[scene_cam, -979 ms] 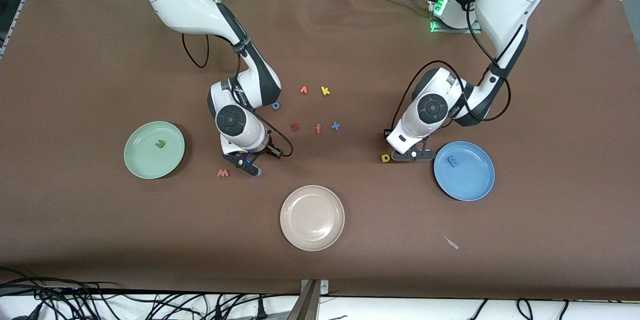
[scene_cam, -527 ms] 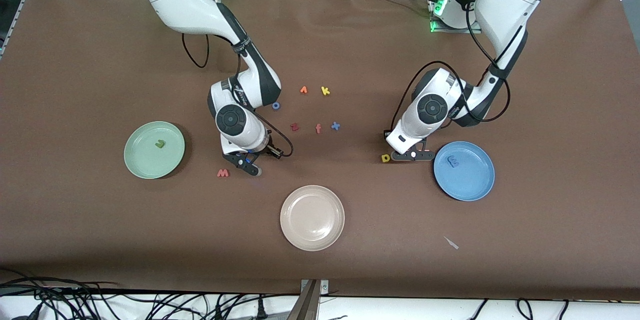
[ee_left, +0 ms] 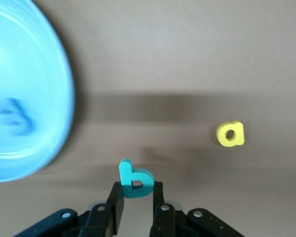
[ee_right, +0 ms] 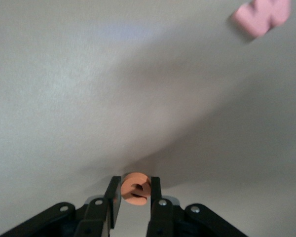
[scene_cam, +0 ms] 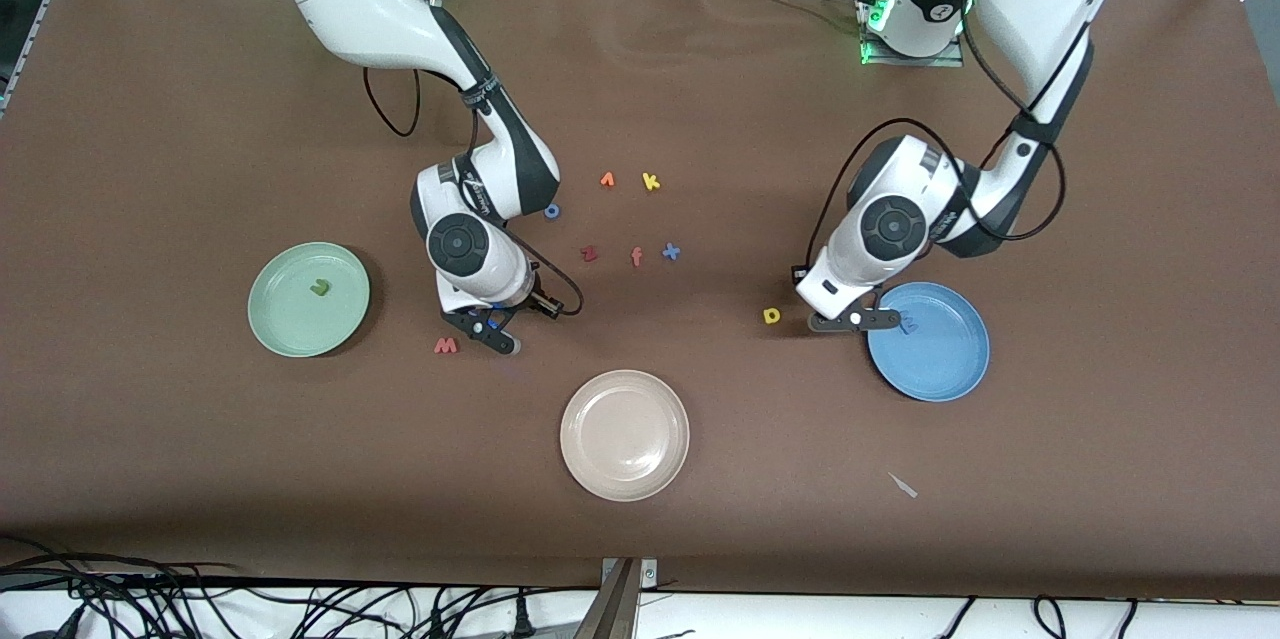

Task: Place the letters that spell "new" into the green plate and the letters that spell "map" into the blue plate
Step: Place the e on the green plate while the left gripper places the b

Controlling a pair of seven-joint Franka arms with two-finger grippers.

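My left gripper (scene_cam: 852, 321) (ee_left: 137, 190) is shut on the teal p (ee_left: 134, 179), just above the table at the rim of the blue plate (scene_cam: 940, 369) (ee_left: 34, 59). The blue m (scene_cam: 909, 325) (ee_left: 14, 116) lies in that plate. The yellow a (scene_cam: 771, 316) (ee_left: 230, 134) lies on the table beside the gripper. My right gripper (scene_cam: 490, 331) (ee_right: 135, 189) is shut on the orange e (ee_right: 135, 188), low over the table beside the red-pink w (scene_cam: 446, 346) (ee_right: 261, 15). The green plate (scene_cam: 290, 319) holds the green n (scene_cam: 320, 288).
A beige plate (scene_cam: 624, 464) sits nearer the front camera, midway along the table. Loose letters lie between the arms: blue o (scene_cam: 551, 211), dark red z (scene_cam: 589, 254), orange-pink f (scene_cam: 636, 257), blue x (scene_cam: 671, 252), yellow k (scene_cam: 651, 182), and an orange piece (scene_cam: 607, 180).
The left gripper shut on the teal p, lifted it off the table and carried it toward the blue plate. The right gripper, holding the e, shifted slightly toward the w.
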